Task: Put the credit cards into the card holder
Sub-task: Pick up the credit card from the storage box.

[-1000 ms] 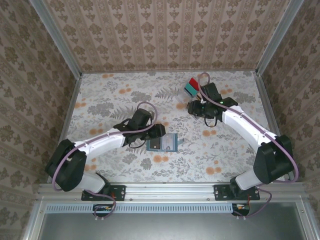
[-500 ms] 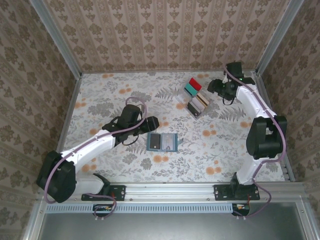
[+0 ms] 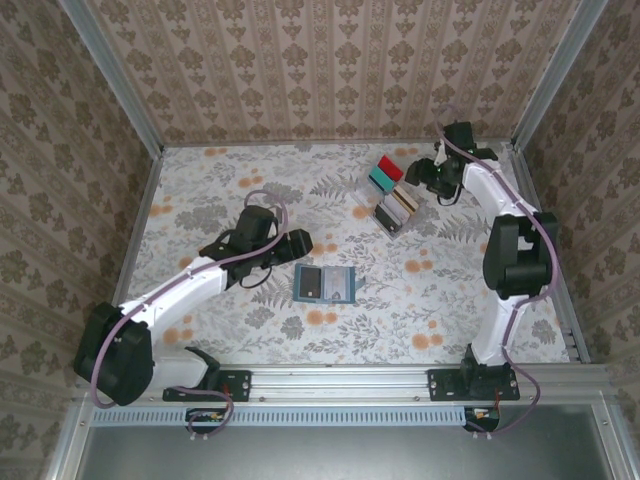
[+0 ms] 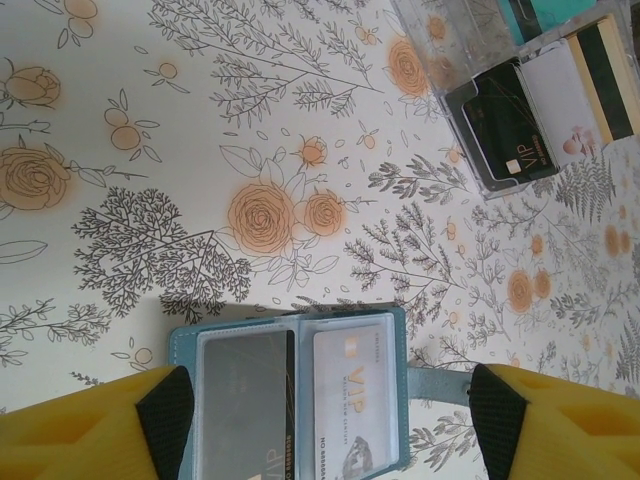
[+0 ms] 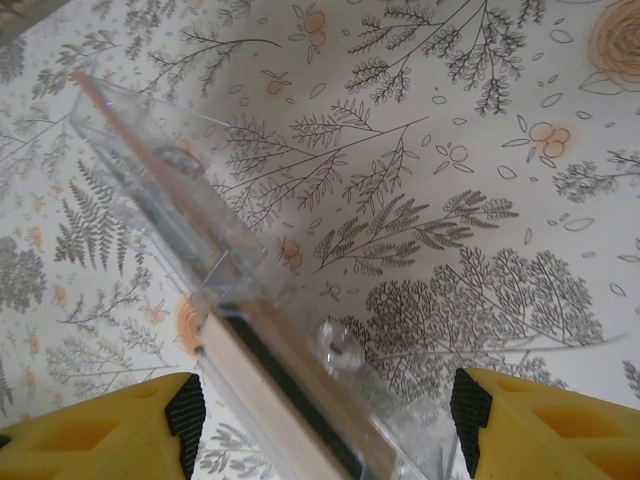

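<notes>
The card holder (image 3: 326, 285) lies open on the floral table (image 3: 220, 190), with a dark card and a white card in its pockets. Its near edge is cut off in the left wrist view. The left gripper (image 3: 300, 243), jaws wide and empty, hovers just left of it. Behind and right of the card holder, the clear tray (image 3: 392, 205) holds more credit cards (image 4: 510, 135), which blur edge-on in the right wrist view. The right gripper (image 3: 420, 176), jaws wide and gripping nothing, is just right of the tray.

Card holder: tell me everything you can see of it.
The card holder lies open and flat on the floral table, near its middle. It has two panels, teal-blue at the edges, with clear-looking pockets inside. In the left wrist view one pocket holds a dark card and the other a white card marked VIP. Nothing but the table touches it.
</notes>
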You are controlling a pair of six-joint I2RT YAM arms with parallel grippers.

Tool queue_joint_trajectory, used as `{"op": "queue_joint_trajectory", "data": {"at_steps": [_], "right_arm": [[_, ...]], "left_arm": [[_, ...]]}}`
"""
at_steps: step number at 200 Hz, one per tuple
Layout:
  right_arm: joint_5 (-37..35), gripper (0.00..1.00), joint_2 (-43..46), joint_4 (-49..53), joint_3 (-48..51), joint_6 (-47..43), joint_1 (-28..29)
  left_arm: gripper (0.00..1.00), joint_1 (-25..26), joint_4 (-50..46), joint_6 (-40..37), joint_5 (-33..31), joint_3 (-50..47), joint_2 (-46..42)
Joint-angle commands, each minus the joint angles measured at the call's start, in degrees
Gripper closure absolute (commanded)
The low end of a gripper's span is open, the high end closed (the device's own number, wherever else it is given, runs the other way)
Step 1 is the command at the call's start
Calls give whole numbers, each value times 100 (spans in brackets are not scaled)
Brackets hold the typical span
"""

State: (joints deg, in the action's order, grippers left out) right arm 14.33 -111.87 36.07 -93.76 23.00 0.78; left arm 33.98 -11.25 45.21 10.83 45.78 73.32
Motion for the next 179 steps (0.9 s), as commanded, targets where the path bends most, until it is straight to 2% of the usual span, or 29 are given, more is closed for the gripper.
{"op": "queue_joint_trajectory", "data": {"at_steps": [1,60,130,156,179], "right_arm": [[234,32,-294,287,-288,-159,2],[1310,36,-451,352,-233,-380,97],[1450,38,23,462,258,-482,328],[1246,38,141,652,305,-591,519],[18,37,323,881,187,-731,710]], "left_arm": [[23,-117,-166,-154,90,214,-19],[21,-295,-189,-145,222,187,32],[21,-313,-130,-148,328,185,121],[21,-313,-119,-135,344,162,96],[21,-313,-105,-140,346,122,60]]}}
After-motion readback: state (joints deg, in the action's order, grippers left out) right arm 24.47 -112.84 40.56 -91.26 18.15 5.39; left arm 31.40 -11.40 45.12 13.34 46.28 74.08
